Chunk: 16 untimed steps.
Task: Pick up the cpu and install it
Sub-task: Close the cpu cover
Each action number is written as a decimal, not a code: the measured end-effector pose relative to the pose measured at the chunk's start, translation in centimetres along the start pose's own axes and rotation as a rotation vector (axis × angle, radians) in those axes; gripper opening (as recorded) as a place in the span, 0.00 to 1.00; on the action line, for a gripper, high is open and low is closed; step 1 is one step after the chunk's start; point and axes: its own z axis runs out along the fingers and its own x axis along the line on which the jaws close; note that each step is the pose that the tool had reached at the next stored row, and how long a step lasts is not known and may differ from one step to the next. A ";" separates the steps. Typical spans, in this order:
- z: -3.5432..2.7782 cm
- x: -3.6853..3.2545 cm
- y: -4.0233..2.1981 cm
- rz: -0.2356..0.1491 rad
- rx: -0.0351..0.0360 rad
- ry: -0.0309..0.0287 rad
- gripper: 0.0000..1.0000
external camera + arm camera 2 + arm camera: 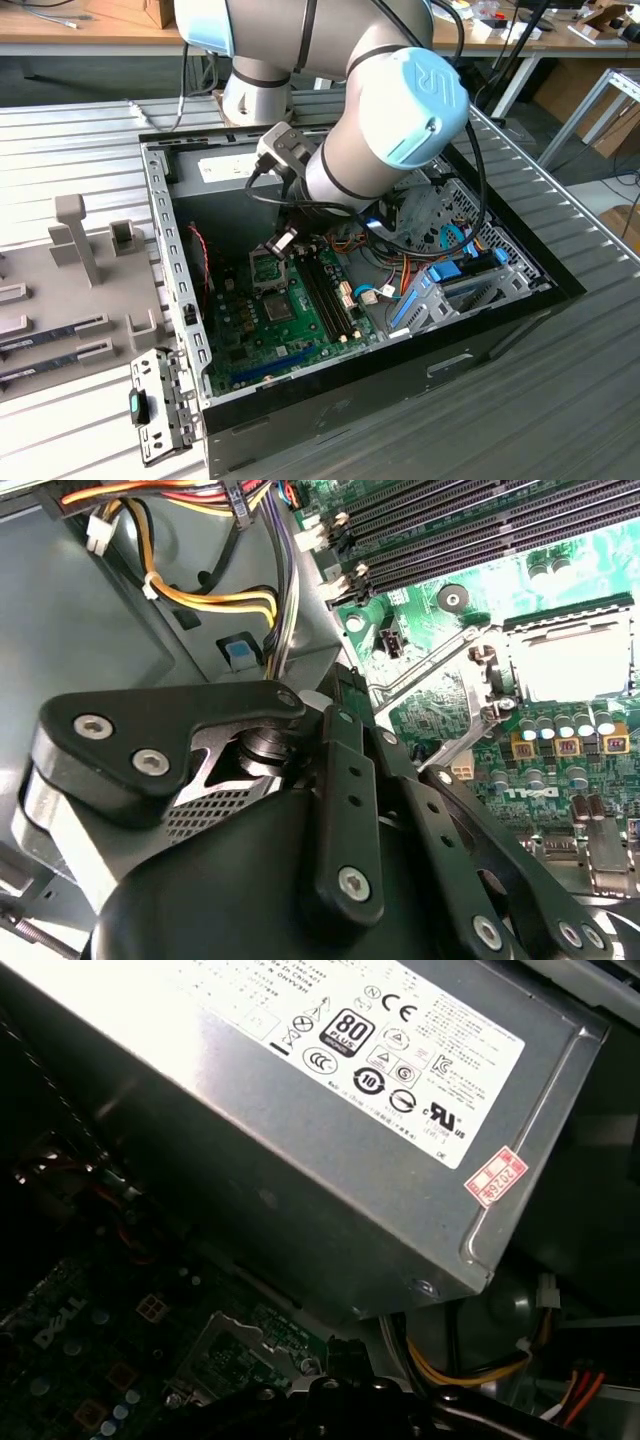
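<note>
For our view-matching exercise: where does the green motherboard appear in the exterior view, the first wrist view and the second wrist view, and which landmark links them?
Exterior view: the motherboard lies on the open case's floor, under the arm.
First wrist view: it is dim, beside the grey power-supply box.
Second wrist view: it is brightly lit and carries the memory slots.
Shared landmark: the metal-framed socket.

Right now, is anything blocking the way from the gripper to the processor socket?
Nothing visible does. The socket lies uncovered on the motherboard, and the gripper hangs close by it with nothing seen between them.
</note>
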 end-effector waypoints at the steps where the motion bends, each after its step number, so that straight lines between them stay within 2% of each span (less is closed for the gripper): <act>1: -0.04 0.05 -0.04 -0.001 -0.0033 -0.0018 0.11; 2: -0.12 0.16 -0.15 -0.004 -0.0106 -0.0057 0.11; 5: -0.31 0.39 -0.42 -0.011 -0.0247 -0.0124 0.11; 11: -0.66 0.64 -0.72 -0.023 -0.0433 -0.0192 0.11; 16: -1.14 0.64 -0.67 -0.030 -0.0538 -0.0230 0.11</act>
